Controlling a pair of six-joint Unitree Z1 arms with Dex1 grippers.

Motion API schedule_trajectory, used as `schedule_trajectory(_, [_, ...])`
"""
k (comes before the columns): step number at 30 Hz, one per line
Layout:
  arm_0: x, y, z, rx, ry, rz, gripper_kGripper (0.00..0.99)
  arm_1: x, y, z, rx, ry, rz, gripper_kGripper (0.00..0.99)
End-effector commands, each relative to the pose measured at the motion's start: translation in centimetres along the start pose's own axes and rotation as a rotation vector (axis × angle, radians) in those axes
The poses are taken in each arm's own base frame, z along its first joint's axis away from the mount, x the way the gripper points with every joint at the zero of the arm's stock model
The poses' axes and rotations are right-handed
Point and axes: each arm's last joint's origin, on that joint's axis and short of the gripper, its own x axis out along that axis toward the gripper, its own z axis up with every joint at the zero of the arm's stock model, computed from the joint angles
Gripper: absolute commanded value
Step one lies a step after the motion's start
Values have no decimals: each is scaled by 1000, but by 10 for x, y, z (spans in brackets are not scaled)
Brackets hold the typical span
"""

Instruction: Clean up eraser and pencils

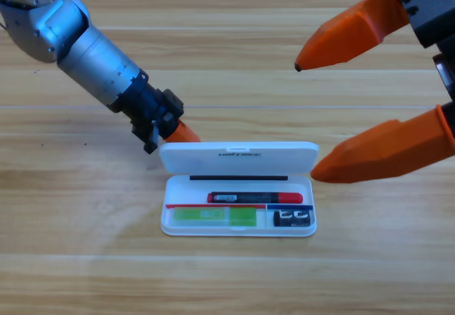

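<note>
The left gripper [181, 131] is reaching behind the white case's [238, 226] raised lid at ten o'clock; its opening cannot be told. The red pencil [254, 197], green pencil [215, 217] and eraser [293, 218] are lying inside, while the right gripper [306, 119] is waiting at two o'clock, claw spread.

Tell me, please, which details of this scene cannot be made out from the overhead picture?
- Left end effector, high view: its orange jaws dip behind the open white plastic case's lid, hiding their gap.
- Right end effector: its black body is cut off by the picture's right edge.
- Small black rectangular eraser: white marks too small to read.
</note>
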Motion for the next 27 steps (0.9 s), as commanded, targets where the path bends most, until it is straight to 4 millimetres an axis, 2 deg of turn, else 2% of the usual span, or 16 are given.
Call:
schedule_trajectory(1, [-4,-25,8,31,5,-35,0,15,1,-8,26,30,37,943])
schedule_trajectory(10, [-6,-35,12,51,17,-42,0,18,-1,-8,31,37,40,943])
schedule_trajectory(20, [16,-38,6,69,58,-64,0,20,-2,-8,35,38,40,943])
schedule_trajectory(27, [25,-36,1,77,82,-54,0,21,-2,-7,37,39,42,943])
